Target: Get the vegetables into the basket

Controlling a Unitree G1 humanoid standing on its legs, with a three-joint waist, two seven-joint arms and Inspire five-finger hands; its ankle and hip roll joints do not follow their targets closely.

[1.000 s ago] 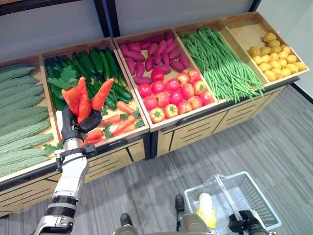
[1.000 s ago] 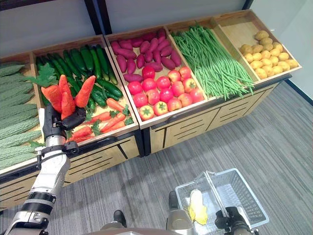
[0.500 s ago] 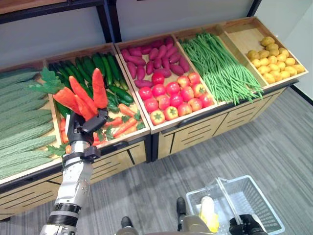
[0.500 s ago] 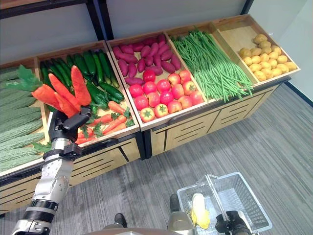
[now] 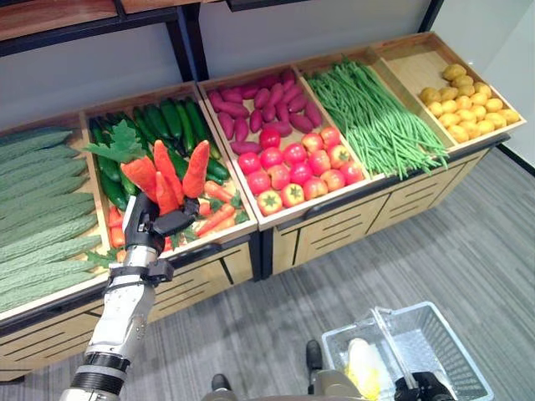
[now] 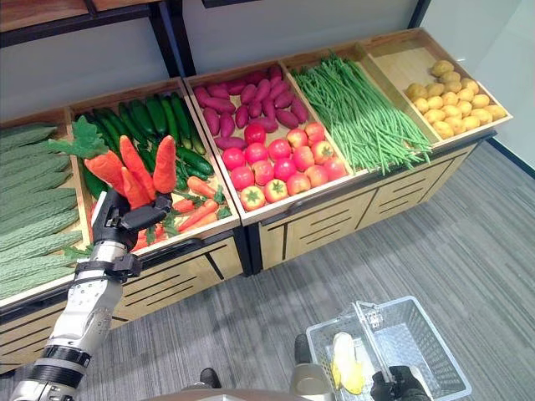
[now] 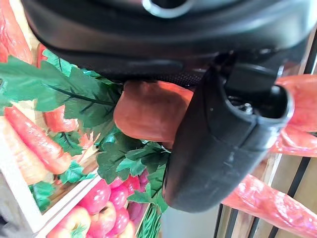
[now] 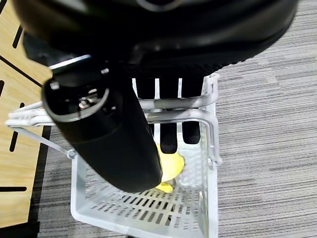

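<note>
Carrots (image 5: 171, 171) swung right | left hand (image 5: 149, 225) fingers clamp them | right hand (image 8: 106, 136) fingers curl round basket handle (image 8: 171, 104)

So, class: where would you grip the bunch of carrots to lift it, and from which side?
Grip the bunch of carrots low, where the roots meet, coming level from the front. They fan upward and apart, with leaves at the base, so only that end fits one grasp, as the left hand shows.

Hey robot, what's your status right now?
Left hand shut on orange carrot bunch, above bin. Right hand holds white plastic basket handle. Path clear.
</note>
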